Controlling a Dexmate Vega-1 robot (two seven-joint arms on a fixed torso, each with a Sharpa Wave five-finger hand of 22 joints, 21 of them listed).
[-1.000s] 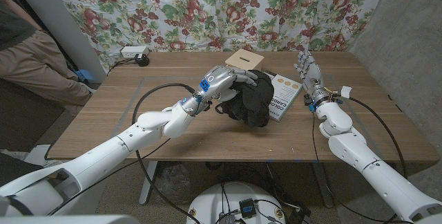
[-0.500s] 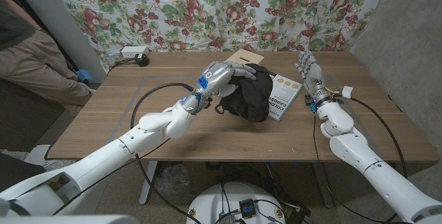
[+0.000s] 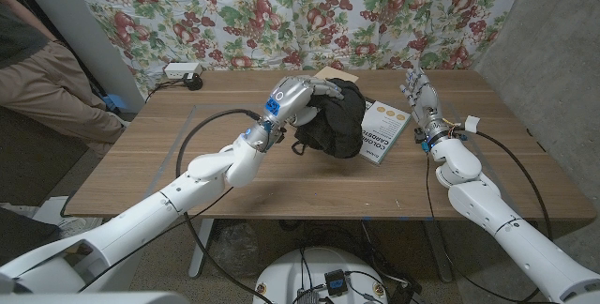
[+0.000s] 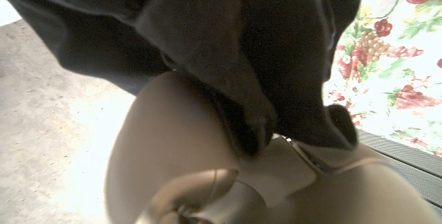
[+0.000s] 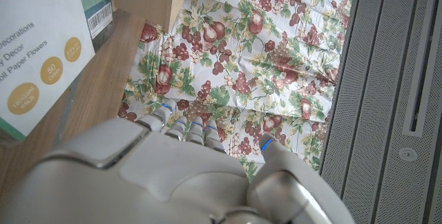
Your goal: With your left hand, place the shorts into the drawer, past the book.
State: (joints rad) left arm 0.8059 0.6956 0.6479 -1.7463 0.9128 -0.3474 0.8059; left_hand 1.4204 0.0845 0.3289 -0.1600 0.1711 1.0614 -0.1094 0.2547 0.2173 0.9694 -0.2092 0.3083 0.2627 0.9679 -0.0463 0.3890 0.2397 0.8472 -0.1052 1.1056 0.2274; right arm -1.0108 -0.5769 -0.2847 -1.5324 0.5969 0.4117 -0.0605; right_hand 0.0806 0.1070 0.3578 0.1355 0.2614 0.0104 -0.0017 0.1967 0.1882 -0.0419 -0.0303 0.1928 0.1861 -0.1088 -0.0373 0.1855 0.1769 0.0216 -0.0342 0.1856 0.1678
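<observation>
While the shorts [image 3: 333, 124] are gripped in the left hand [image 3: 298, 99], bunched and lifted over the table [image 3: 150, 168] beside the book [image 3: 383, 130], hanging cloth could be snagged on the drawer [image 3: 336, 80] front beyond. Right hand [image 3: 420, 98] is held upright, fingers apart, empty.

I see my left hand [image 3: 298, 96] near the middle of the table [image 3: 141, 163], and it holds the shorts [image 3: 333, 126], which hang just to its right and below it. The drawer [image 3: 335, 66] stands directly behind this hand, at the far edge. The book [image 3: 383, 131] lies just right of the shorts, between my two hands. My right hand [image 3: 419, 100] stands right of the book, close to it. A power strip [image 3: 180, 71] lies far left of the left hand.
</observation>
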